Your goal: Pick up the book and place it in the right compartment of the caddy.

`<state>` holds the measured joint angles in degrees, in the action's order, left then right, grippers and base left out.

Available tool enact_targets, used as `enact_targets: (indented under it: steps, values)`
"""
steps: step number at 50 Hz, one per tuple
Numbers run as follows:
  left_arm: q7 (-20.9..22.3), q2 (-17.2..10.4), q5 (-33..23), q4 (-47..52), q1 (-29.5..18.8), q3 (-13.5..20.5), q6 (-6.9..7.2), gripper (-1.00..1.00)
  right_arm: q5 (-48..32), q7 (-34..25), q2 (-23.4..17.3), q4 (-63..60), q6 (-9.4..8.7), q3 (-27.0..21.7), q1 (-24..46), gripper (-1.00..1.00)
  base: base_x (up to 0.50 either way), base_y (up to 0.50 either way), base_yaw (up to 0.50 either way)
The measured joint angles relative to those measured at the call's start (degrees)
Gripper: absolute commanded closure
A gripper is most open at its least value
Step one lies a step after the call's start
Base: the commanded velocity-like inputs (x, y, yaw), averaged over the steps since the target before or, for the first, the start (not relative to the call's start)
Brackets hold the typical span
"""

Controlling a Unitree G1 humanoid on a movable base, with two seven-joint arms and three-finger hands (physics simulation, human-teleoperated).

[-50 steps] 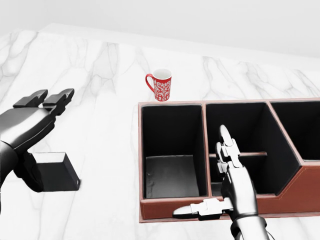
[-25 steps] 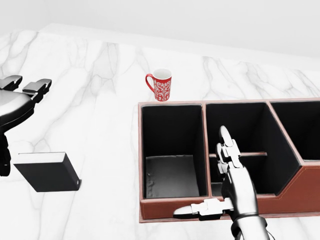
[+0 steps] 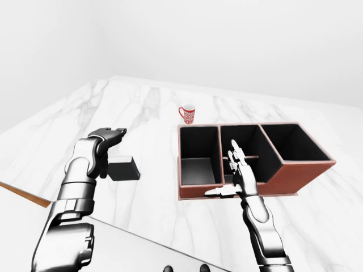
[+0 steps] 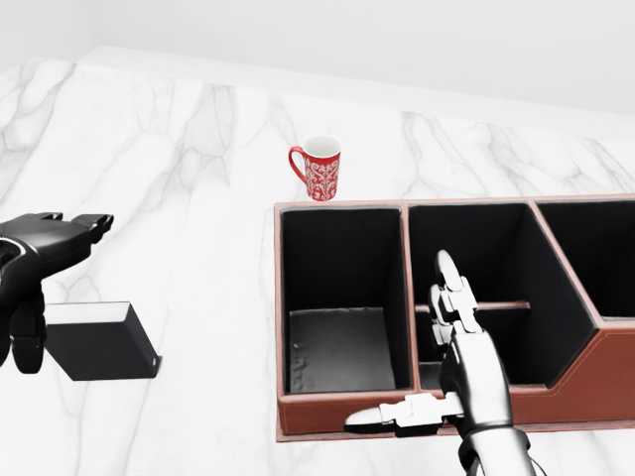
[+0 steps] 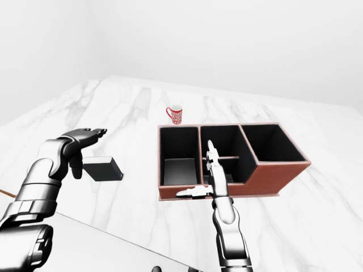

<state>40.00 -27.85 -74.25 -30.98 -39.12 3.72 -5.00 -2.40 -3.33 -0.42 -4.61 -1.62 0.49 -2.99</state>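
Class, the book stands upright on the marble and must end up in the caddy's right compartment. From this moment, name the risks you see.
1. The book stands upright and the left hand hovers over it with open fingers, so a pinch might tip it rather than lift it.
2. The right hand sits open at the caddy wall, in the likely carrying path, so the arms may collide.
3. The right compartment is farthest from the book, so it might be dropped in a nearer one.

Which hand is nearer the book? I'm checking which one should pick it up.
Left. The left hand hovers open just above the book on the counter; the right hand is open far to its right, at the caddy's near wall.
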Motion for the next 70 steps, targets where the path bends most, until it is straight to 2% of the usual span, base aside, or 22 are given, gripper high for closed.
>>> enact_targets:
  steps: [16, 34, 35, 36, 37, 42, 49, 64, 70]
  values:
    - [0.00, 0.50, -0.38, -15.50, -4.92, -2.36, 0.00, -1.00, 0.03, -0.03, 0.02, -0.05, -0.11, 0.07, -0.16, -1.00, 0.00, 0.00, 0.00]
    - [-0.01, 1.11, 1.23, -28.47, -8.36, -4.43, 0.30, -1.00, -0.02, -0.04, 0.05, 0.23, 0.04, 0.21, -0.17, -1.00, 0.00, 0.00, 0.00]
    - [0.00, 1.13, 1.44, -28.99, -8.63, -4.30, 0.40, -0.73, -0.02, -0.04, 0.05, 0.24, 0.05, 0.21, -0.17, -1.00, 0.00, 0.00, 0.00]
    - [-0.01, 1.14, 1.62, -29.42, -8.98, -3.98, 0.54, -0.04, -0.03, -0.05, 0.05, 0.25, 0.06, 0.22, -0.17, -1.00, 0.00, 0.00, 0.00]
    - [0.00, 1.10, 1.51, -29.87, -9.49, -4.02, 0.59, 1.00, -0.03, -0.06, 0.05, 0.26, 0.06, 0.22, -0.18, -1.00, 0.00, 0.00, 0.00]
    - [0.00, 1.07, 0.83, -32.09, -10.98, -4.92, 0.62, 1.00, -0.06, -0.08, 0.07, 0.12, -0.04, 0.29, -0.24, -1.00, 0.00, 0.00, 0.00]
    - [0.00, 1.47, 2.60, -34.82, -11.48, -5.73, 1.27, 1.00, -0.11, -0.12, 0.10, -0.17, -0.22, 0.41, -0.38, -1.00, 0.00, 0.00, 0.00]
    - [0.00, 1.67, 3.39, -36.40, -12.44, -6.74, 0.52, 1.00, -0.10, -0.27, 0.13, -0.58, -0.34, 0.60, -0.68, -1.00, 0.00, 0.00, 0.00]
    - [0.00, 1.73, 4.95, -34.76, -13.18, -6.51, 1.15, 1.00, -0.11, -0.27, 0.17, -0.74, -0.43, 0.69, -0.77, -1.00, 0.00, 0.00, 0.00]
